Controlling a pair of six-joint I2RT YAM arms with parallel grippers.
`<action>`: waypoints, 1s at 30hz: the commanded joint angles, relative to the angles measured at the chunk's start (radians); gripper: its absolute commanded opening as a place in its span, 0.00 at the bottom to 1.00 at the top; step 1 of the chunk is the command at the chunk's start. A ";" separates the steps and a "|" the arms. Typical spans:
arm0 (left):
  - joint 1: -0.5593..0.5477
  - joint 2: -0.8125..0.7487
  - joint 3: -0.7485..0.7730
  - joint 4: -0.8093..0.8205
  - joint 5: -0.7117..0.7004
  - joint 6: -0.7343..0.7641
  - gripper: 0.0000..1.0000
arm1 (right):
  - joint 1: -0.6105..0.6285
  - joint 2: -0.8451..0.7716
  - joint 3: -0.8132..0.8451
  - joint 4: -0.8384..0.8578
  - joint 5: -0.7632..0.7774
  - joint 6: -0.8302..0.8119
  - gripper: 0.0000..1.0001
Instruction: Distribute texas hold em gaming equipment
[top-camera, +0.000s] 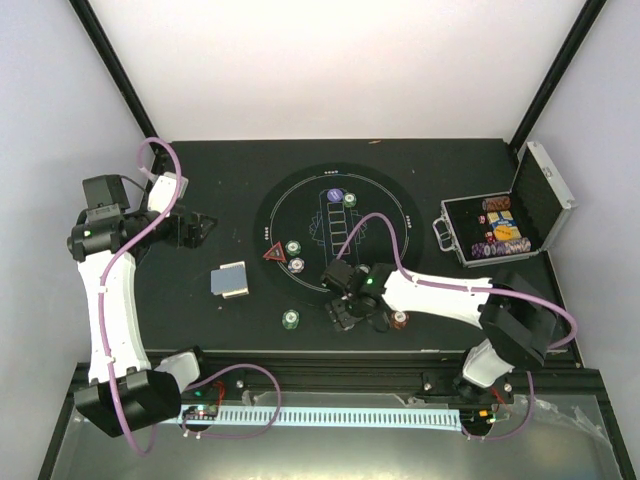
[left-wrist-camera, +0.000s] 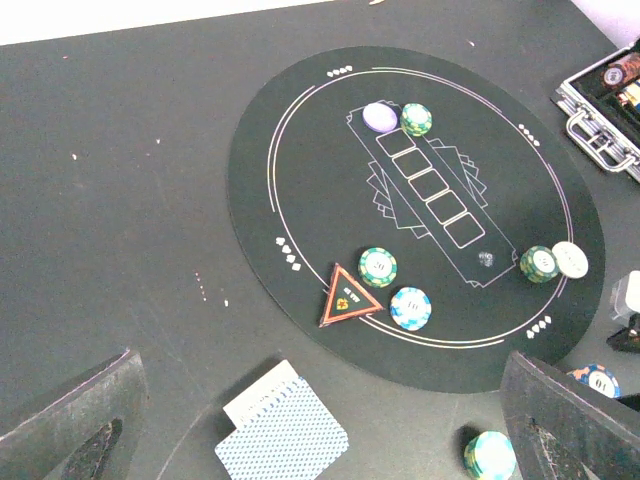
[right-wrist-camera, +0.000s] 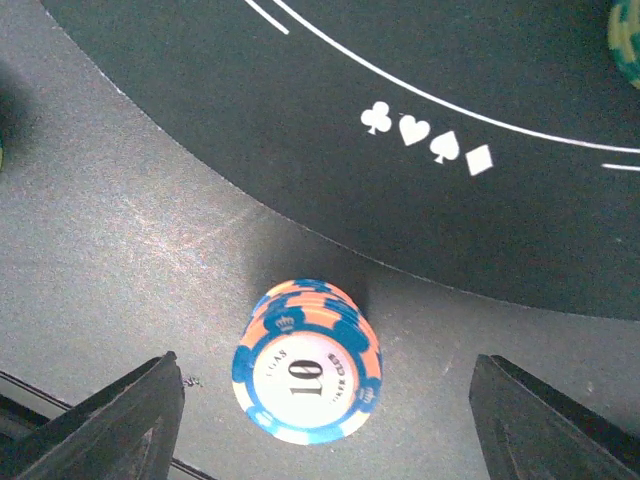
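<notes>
A stack of blue-and-orange chips (right-wrist-camera: 305, 375) marked 10 stands on the table (right-wrist-camera: 120, 230) just off the round mat (right-wrist-camera: 250, 110), between the spread fingers of the right gripper (right-wrist-camera: 325, 357), neither touching it. The left gripper (top-camera: 197, 228), likewise spread and empty, hangs near the blue-backed cards (top-camera: 230, 279).

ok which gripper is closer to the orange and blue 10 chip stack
Right. The right gripper sits open over the chip stack, one finger each side; the left gripper is far away, past the card deck.

Open silver case (top-camera: 548, 195) far right, round white-lined black mat (top-camera: 290, 205), dark table (top-camera: 230, 325)
</notes>
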 joint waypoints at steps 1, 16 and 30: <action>0.006 -0.019 0.031 -0.012 0.018 -0.002 0.99 | 0.010 0.040 0.012 0.054 -0.025 0.014 0.78; 0.005 -0.005 0.043 -0.008 0.015 -0.003 0.99 | 0.009 0.069 0.008 0.061 0.000 0.008 0.49; 0.005 -0.008 0.041 -0.006 0.005 0.002 0.99 | 0.011 0.065 -0.011 0.072 -0.019 0.010 0.54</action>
